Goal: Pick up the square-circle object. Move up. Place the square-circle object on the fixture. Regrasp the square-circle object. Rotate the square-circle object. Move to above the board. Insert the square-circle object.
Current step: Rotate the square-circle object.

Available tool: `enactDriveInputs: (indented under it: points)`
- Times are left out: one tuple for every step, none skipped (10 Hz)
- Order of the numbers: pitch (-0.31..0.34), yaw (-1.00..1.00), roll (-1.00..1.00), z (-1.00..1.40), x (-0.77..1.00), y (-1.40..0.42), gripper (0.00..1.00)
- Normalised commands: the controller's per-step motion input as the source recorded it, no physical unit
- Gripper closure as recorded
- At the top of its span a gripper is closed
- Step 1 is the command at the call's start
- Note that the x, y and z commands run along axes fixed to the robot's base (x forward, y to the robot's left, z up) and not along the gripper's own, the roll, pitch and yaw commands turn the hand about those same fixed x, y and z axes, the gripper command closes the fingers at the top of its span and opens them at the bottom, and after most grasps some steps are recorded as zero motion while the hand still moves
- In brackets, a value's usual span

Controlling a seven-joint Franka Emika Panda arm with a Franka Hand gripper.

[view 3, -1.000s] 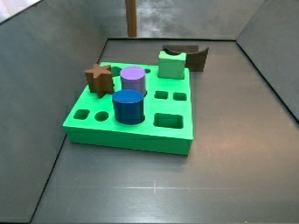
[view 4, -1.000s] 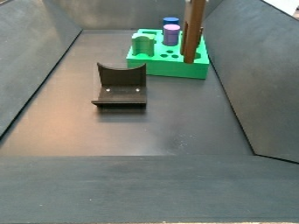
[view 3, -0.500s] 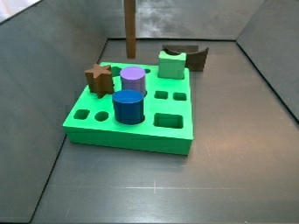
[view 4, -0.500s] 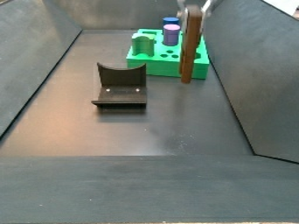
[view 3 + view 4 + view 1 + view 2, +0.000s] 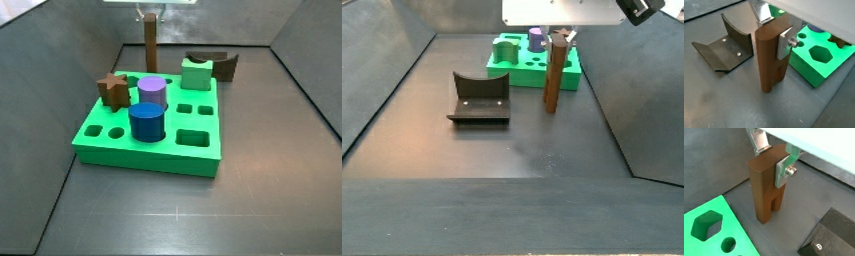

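Square-circle object [image 5: 769, 60] upright on floor, fingers [image 5: 786, 42] clamped on its top, between fixture [image 5: 725, 46] and board [image 5: 821, 62]

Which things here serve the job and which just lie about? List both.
Job:
- bar, upright beside the board
- tool, shut on the bar's top
- fixture
- board

Lying about, all on the board:
- star peg
- purple cylinder
- blue cylinder
- pale green peg
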Motion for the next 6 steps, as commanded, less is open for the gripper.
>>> enactDriveInputs:
  points:
    - [-0.055, -0.04, -0.16, -0.18, 0.01, 0.03, 1.00]
    - [-0.040, -0.04, -0.16, -0.17, -0.01, 0.03, 1.00]
    - [-0.040, -0.04, -0.16, -0.17, -0.01, 0.03, 1.00]
    - [-0.041, -0.04, -0.16, -0.17, -0.01, 0.03, 1.00]
    - [-0.041, -0.04, -0.16, -0.17, -0.01, 0.03, 1.00]
    - [-0.041, -0.04, -0.16, -0.17, -0.01, 0.03, 1.00]
